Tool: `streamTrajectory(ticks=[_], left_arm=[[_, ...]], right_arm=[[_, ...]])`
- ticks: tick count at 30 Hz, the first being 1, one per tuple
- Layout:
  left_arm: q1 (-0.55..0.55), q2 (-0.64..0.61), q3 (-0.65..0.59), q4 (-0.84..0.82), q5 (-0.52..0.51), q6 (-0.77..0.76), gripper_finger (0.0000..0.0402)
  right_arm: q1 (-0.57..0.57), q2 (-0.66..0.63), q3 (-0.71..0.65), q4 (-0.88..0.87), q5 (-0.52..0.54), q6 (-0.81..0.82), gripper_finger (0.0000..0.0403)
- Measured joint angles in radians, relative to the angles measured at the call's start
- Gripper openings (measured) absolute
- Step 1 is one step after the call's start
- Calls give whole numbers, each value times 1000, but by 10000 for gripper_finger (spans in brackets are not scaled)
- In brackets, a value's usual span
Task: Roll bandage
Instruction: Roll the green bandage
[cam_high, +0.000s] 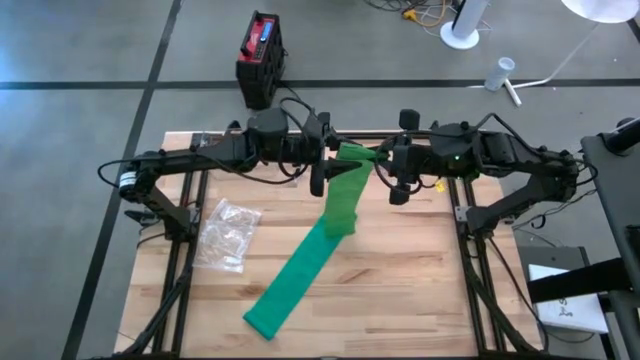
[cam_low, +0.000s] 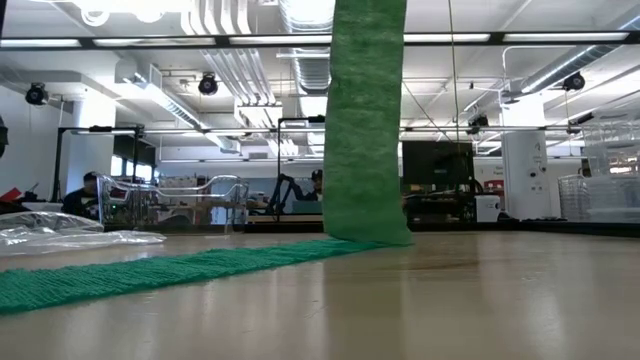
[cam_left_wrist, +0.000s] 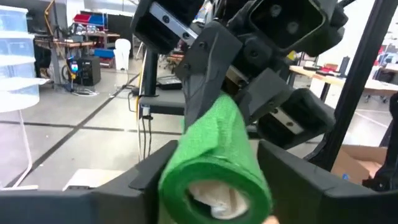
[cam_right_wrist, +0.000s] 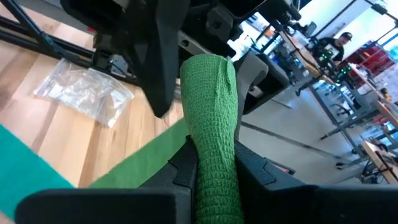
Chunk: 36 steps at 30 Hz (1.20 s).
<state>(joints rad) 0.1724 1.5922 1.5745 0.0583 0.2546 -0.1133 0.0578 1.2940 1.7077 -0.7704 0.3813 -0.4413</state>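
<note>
Above the desk (cam_high: 420, 280), at its far middle, the green bandage (cam_high: 340, 205) is held up by the right arm. The roll is clamped by the right end effector, and the left end effector is closing around its other end, probably so that the loose tail hangs down onto the desk and can be wound in. A plastic bag (cam_high: 228, 235) lies left of the bandage.

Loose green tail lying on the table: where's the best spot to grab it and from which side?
Probably the free end near the front edge, from straight above, fingers spanning its width. The bandage lies flat and diagonal there, away from the plastic bag. Higher up, it hangs from the roll held by the right gripper, with the left gripper closing around it, so that stretch is crowded.
</note>
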Motion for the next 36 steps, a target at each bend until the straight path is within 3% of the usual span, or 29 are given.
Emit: streamTrajectory(ticks=[8,11,16,22,28,36], left_arm=[[14,-3,0,-24,22,83,32],[14,-6,0,-24,42,119,29],[11,-17,0,-26,55,218,48],[-7,-18,0,-47,52,378,32],[-20,-18,0,-46,52,461,39],[-26,-20,0,-46,46,550,37]], right_arm=[[0,5,0,-3,-17,71,90],[0,2,0,-4,-37,135,121],[-11,-31,19,-9,-192,231,185],[-59,-79,22,-9,-217,330,244],[-93,-69,12,-5,-398,426,262],[-107,-33,-5,-9,-418,513,244]])
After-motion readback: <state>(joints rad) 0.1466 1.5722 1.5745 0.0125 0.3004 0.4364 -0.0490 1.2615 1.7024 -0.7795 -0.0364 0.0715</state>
